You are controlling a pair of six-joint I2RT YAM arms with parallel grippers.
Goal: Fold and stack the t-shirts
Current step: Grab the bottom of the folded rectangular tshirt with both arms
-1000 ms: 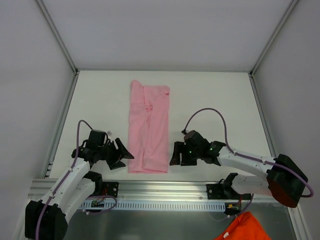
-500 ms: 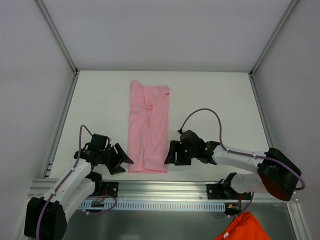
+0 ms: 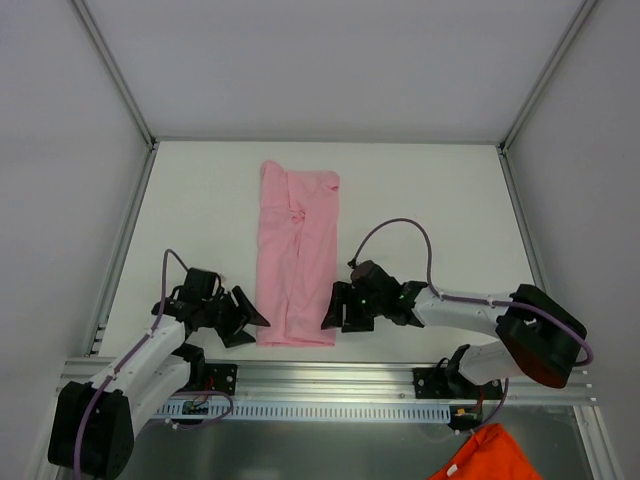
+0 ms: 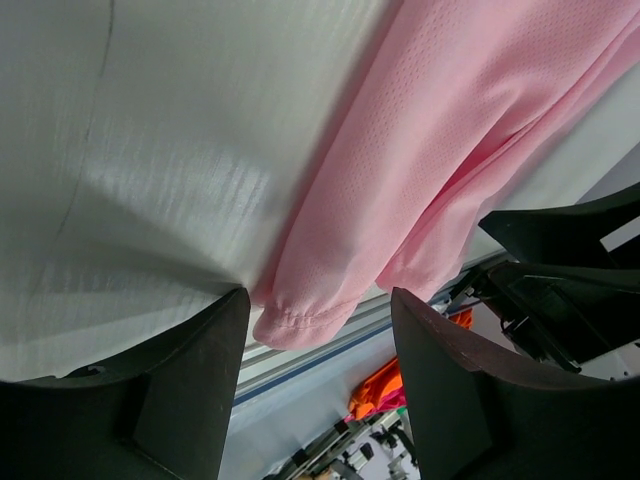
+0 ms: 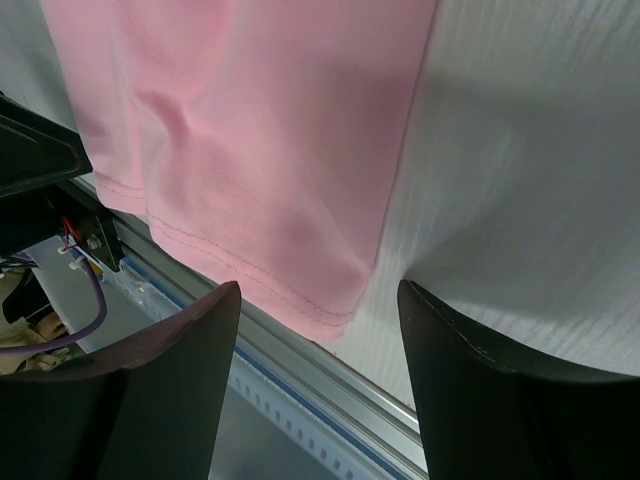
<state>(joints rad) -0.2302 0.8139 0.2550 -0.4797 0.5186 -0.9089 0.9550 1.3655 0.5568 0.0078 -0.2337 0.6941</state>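
While the light pink t-shirt (image 3: 298,255) is lying folded into a long narrow strip down the middle of the white table (image 3: 430,190), we are holding both grippers low at its near end. We are holding our left gripper (image 3: 245,318) just beside the near left corner of the hem, jaws standing wide. In the left wrist view that hemmed corner is showing in the gap between the two black fingers (image 4: 190,380), neither one pinching it. We are holding our right gripper (image 3: 335,308) at the near right corner, jaws likewise wide apart, the stitched corner lying loose between them. An orange cloth (image 3: 490,455) is lying beyond the front rail, at the right.
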